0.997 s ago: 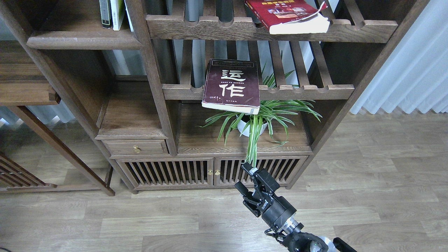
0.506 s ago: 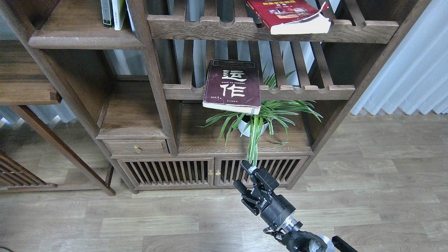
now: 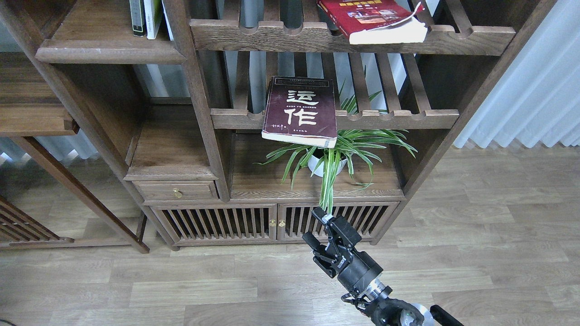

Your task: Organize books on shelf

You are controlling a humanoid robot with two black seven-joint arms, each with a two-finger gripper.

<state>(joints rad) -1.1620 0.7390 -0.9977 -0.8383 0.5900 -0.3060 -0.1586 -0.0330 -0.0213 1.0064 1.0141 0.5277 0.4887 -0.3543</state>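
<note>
One black arm enters from the bottom edge right of centre, and its gripper (image 3: 317, 225) sits low in the middle of the frame, in front of the slatted cabinet doors (image 3: 272, 221) at the foot of the bookcase. Going by where it comes in, it is the right arm. Its two fingers stand apart with a clear gap between them, and nothing is held in that gap. The left arm does not show anywhere in the view.

The dark maroon book (image 3: 301, 111) with big white characters lies cover up at the centre of the frame, on the middle slatted rack (image 3: 398, 118). Its near edge overhangs the rack's notched front rail, above the leaves of a potted spider plant (image 3: 335, 156) that stands on the board below. The thick red book (image 3: 371, 20) lies flat at the top of the frame, right of centre, on the upper slatted rack (image 3: 281, 35), with its pale page edge jutting past that front rail. The gripper is well apart from both books.

At the upper left, the flat solid shelf (image 3: 108, 50) with the rounded front edge carries thin upright books (image 3: 145, 17), white, green and dark-spined, near its right end. The pale lilac-white book cannot be seen in this view
</note>
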